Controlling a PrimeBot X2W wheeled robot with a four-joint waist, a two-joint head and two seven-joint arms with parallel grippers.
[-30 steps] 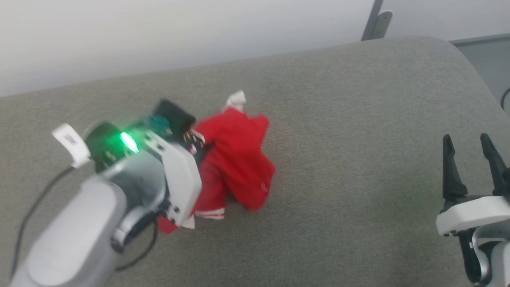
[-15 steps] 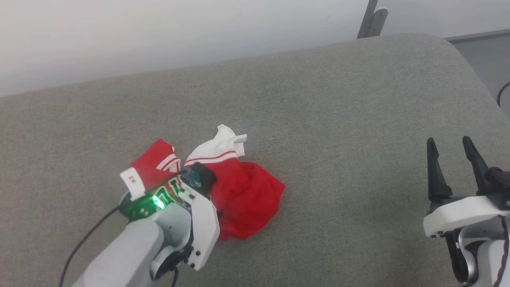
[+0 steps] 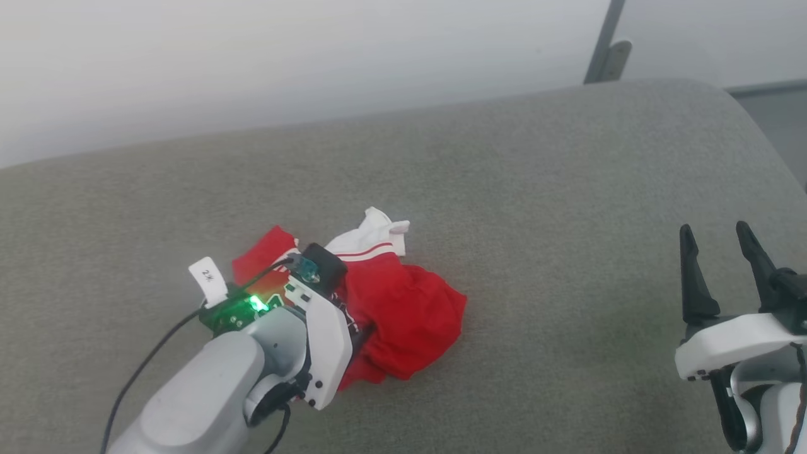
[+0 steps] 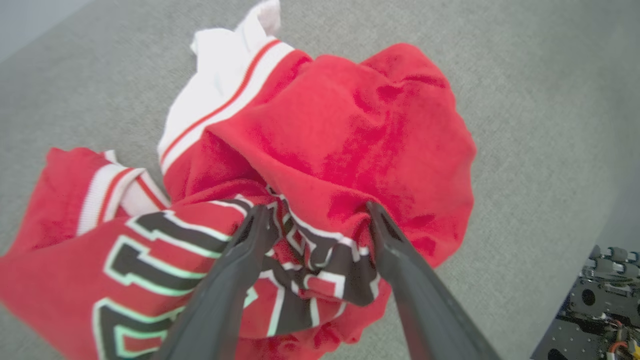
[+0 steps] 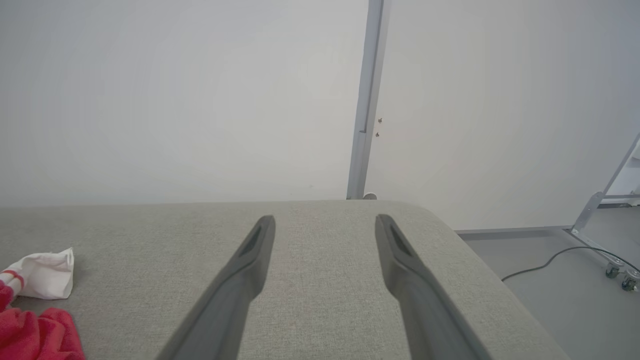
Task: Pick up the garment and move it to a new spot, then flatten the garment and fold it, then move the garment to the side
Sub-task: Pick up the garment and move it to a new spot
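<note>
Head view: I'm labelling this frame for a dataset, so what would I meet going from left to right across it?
left forearm → T-shirt → metal post → right gripper

- Left arm reaches in from the lower left, pale forearm angled up the head view. Its wrist is bent downward, with a green light lit.
- Left gripper points down, its dark fingers spread wide.
- Right gripper sits at the lower right, fingers upright and parted.
</note>
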